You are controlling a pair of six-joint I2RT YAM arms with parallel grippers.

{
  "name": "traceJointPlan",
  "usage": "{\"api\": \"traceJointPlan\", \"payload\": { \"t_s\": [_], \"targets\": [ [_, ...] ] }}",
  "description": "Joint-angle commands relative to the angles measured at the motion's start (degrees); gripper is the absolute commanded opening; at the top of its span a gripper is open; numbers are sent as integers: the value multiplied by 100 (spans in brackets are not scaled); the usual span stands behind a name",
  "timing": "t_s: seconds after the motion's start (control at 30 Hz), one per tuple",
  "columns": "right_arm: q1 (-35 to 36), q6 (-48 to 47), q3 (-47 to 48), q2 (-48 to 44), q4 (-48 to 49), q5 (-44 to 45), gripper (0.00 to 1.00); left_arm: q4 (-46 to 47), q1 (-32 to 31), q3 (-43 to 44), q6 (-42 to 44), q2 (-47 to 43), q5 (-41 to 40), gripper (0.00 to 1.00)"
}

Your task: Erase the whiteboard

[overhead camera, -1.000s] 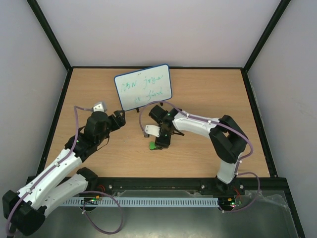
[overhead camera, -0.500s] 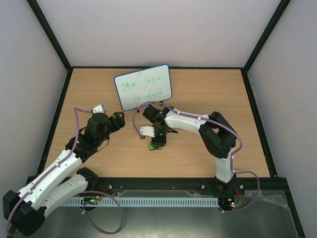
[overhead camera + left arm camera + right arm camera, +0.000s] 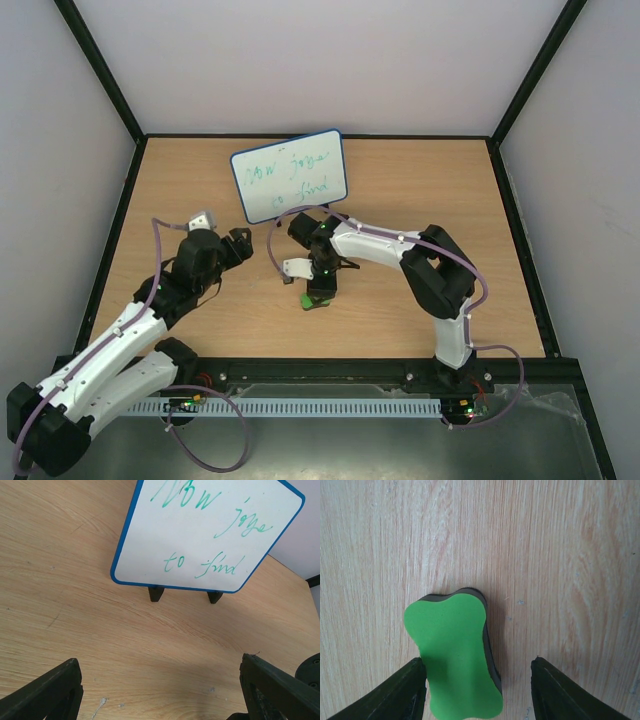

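Green writing on the whiteboard point(image 3: 200, 535) ends "to find". Wooden bench point(image 3: 420, 180), pale walls point(image 3: 320, 60). The left fingers point(image 3: 45, 695) spread wide, empty; the right fingers point(image 3: 405, 690) sit loose around the green eraser point(image 3: 452, 650).

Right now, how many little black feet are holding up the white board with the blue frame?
2. One black foot sits under the blue-framed whiteboard toward its left end, the other toward its right. More may hide behind.
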Motion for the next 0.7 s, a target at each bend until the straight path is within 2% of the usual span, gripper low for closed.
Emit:
{"api": "traceJointPlan", "payload": {
  "t_s": [0.0, 0.37, 0.67],
  "targets": [
    [47, -123, 100, -73, -166, -2, 56, 84, 36, -88, -33, -17, -16, 85],
    [130, -446, -11, -59, -347, -324, 56, 83, 37, -98, -39, 17, -23, 85],
    [291, -91, -348, -142, 145, 255, 56, 141, 37, -88, -25, 109, 16, 85]
  ]
}}
